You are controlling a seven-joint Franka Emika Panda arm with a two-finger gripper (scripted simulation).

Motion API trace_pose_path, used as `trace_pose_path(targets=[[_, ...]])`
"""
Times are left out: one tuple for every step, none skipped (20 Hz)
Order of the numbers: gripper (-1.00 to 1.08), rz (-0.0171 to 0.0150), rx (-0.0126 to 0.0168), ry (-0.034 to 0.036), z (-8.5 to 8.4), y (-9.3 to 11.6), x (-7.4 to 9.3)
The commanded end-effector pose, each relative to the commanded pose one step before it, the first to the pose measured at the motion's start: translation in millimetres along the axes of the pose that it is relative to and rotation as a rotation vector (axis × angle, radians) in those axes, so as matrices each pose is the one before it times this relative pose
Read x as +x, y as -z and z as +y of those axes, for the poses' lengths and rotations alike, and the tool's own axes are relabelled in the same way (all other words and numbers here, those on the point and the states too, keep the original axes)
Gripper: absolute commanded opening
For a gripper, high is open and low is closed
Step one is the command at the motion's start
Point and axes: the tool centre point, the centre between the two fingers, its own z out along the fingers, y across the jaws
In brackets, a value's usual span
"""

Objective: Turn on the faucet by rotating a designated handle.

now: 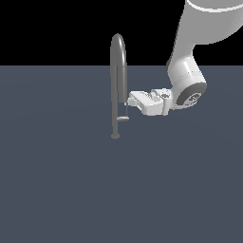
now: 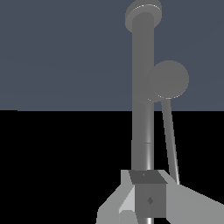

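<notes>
The faucet (image 1: 118, 71) stands upright on the dark worktop (image 1: 61, 190), near the middle of the exterior view. The arm reaches in from the exterior view's right, its tool (image 1: 129, 99) level and close to the thin upright lever of the small handle (image 1: 123, 118) that juts out low on the stem. Whether the tool's fingers are apart or together cannot be told. Judged from this, the approach is made; turning the handle remains.
</notes>
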Motion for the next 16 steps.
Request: trace_pose_path(targets=[[-1.0,-0.00133,-0.00154,-0.00217,6.16,0.14,0.72],[-1.0,-0.00026,-0.00041,0.00001,2.59,-0.1,0.14],[-1.0,0.0,0.0,0.0,2.68,0.11,0.11],[-1.0,-0.00025,-0.00042,0.00001,2.65,-0.09,0.14],[-1.0,0.0,0.0,0.0,2.74,0.11,0.11],[-1.0,-0.00025,-0.00042,0.00001,2.72,-0.09,0.14],[-1.0,0.0,0.0,0.0,2.81,0.12,0.12],[-1.0,-0.00024,-0.00043,0.0,2.78,-0.09,0.15],[-1.0,-0.00023,-0.00043,0.0,2.82,-0.08,0.15],[-1.0,0.0,0.0,0.0,2.91,0.13,0.12],[-1.0,-0.00021,-0.00044,-0.00001,2.88,-0.08,0.16],[-1.0,0.0,0.0,0.0,0.0,0.0,0.0],[-1.0,0.00501,0.00343,0.01055,-6.75,-0.18,-3.45],[-1.0,-0.00052,-0.00037,-0.00101,3.48,0.01,2.24],[-1.0,-0.00052,-0.00037,-0.00101,3.53,0.01,2.26],[-1.0,-0.00052,-0.00037,-0.00102,3.57,0.01,2.28]])
